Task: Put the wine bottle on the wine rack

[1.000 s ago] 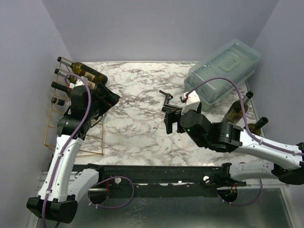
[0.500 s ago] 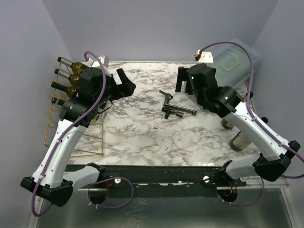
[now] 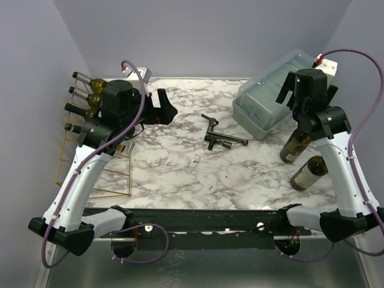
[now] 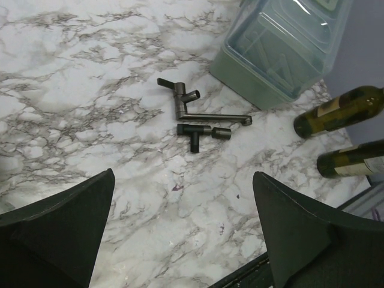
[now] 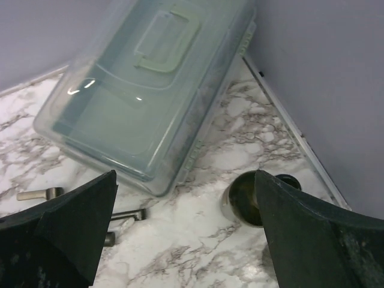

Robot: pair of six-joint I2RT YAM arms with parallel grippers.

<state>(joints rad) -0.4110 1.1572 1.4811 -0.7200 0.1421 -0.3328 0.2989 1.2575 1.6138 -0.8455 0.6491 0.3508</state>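
Gold wine rack (image 3: 71, 141) sits by your left claw (image 4: 182, 180), spread empty. Your right claw (image 5: 185, 174) gapes above the upright wine bottle (image 3: 297, 144).

The rack (image 3: 62, 153) stands at the counter's (image 3: 180, 171) left edge, with stored bottles (image 3: 89, 90) lying across it. The box (image 3: 264, 105) sits far right. Metal parts (image 3: 219, 137) lie mid-counter, left of it. In front of the box are the farther bottle (image 3: 295, 146) and the nearer bottle (image 3: 309, 173).
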